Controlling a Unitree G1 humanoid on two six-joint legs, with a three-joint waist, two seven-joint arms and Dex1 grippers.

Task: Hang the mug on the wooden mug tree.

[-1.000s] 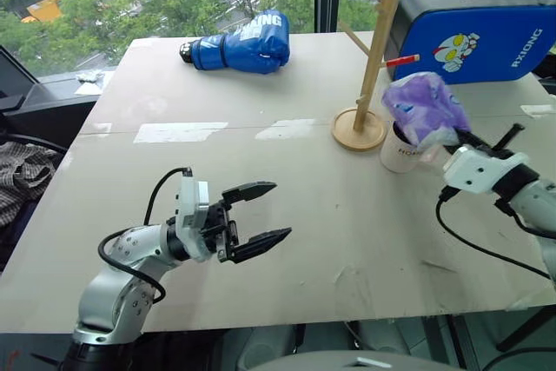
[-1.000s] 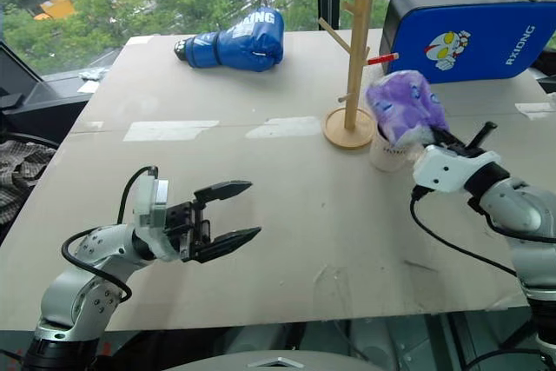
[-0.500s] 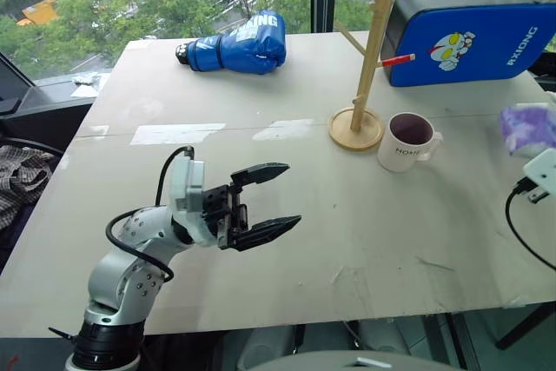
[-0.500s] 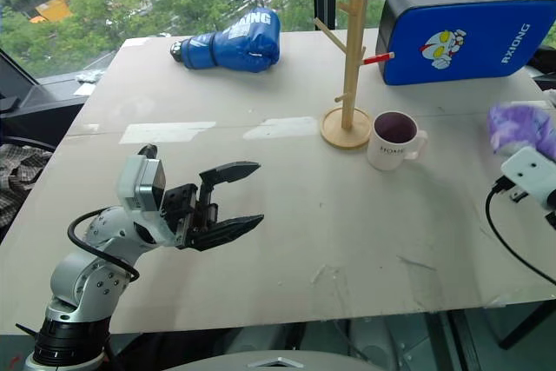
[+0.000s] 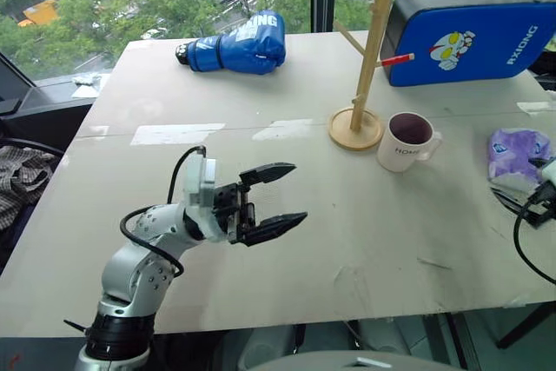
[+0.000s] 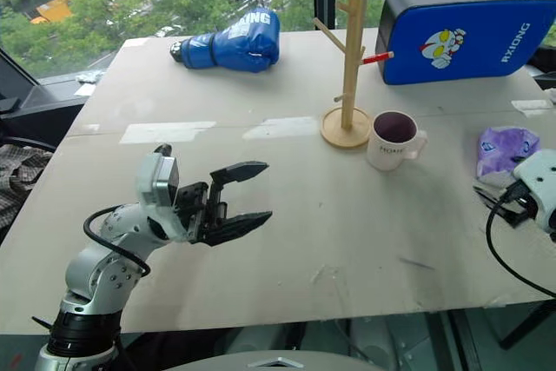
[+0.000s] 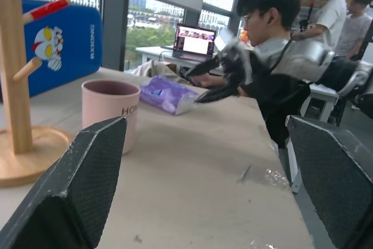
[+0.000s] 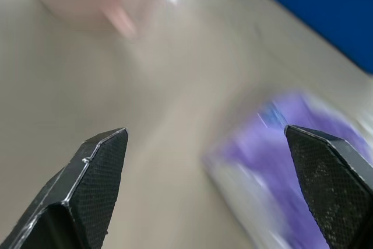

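Pale pink ceramic, the mug stood upright on the worktop, just beside the mug tree base, its handle turned away from the post. A purple packet lay near the right claw, which was open and empty. The left claw was open, well apart. Judged step: clearing done; grasping the mug comes next. The right claw was cut off at the head views' edge.
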